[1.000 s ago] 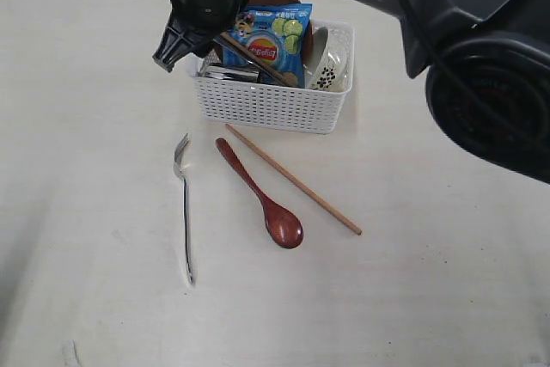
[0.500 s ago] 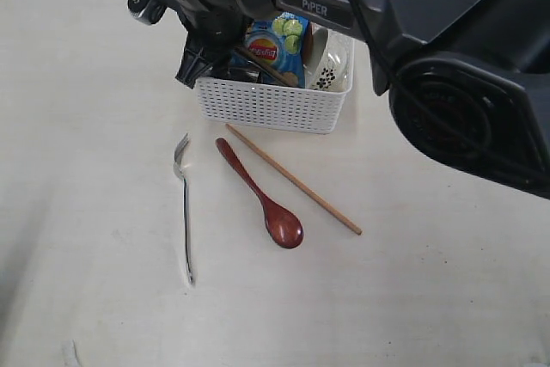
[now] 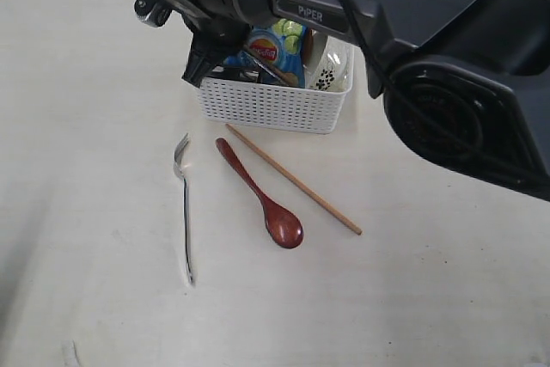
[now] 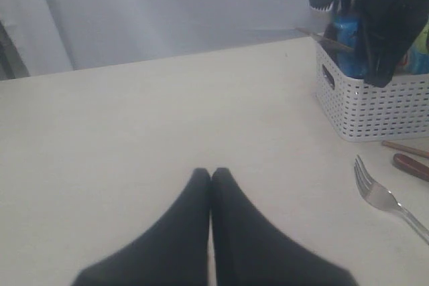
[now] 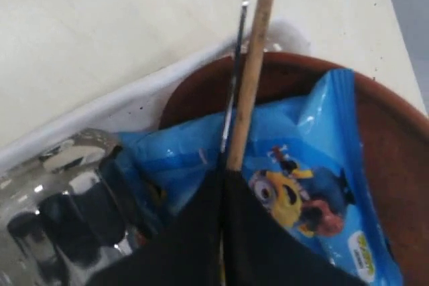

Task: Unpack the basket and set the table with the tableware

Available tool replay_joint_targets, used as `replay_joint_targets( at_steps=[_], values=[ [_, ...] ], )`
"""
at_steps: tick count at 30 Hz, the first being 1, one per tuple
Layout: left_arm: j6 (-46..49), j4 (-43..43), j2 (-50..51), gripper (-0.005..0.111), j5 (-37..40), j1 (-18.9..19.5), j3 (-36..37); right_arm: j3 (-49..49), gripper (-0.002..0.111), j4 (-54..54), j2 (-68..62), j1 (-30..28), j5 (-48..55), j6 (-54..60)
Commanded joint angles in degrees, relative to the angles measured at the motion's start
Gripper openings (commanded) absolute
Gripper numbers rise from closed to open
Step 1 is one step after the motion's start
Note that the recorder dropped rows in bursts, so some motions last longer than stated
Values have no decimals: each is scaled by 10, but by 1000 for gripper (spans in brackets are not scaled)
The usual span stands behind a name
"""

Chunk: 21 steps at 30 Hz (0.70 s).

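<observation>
Pale cream table (image 3: 430, 298), grey wall (image 4: 167, 11) behind. At far centre sat white basket (image 3: 275, 105) w/ blue snack bag (image 5: 315, 185), brown plate (image 5: 395, 138), steel cup (image 5: 60, 185) & floral bowl (image 3: 331, 62) inside. Just in front lay fork (image 3: 185, 212), wooden spoon (image 3: 262, 199) & 1st chopstick (image 3: 292, 178). Inside basket, right tool (image 5: 223, 172) was closed just over 2nd chopstick (image 5: 253, 65). Well apart from basket, left tool (image 4: 211, 179) was pressed closed, empty, raised over table.
</observation>
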State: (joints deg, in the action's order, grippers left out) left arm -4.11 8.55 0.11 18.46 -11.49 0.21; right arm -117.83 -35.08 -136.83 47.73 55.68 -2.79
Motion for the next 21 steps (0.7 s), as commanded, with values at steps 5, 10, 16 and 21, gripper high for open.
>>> replay_joint_targets(
  at_steps=[5, 10, 16, 21],
  values=[
    [1, 2, -1, 0, -1, 1, -2, -1, 0, -12, 35, -3, 5, -10],
    [1, 2, -1, 0, -1, 1, -2, -1, 0, 39, 47, -3, -2, -1],
    [1, 2, -1, 0, -1, 1, -2, -1, 46, 117, 49, -3, 14, 36],
    [1, 2, -1, 0, -1, 1, -2, -24, 35, 118, 76, -35, 83, -2]
  ],
)
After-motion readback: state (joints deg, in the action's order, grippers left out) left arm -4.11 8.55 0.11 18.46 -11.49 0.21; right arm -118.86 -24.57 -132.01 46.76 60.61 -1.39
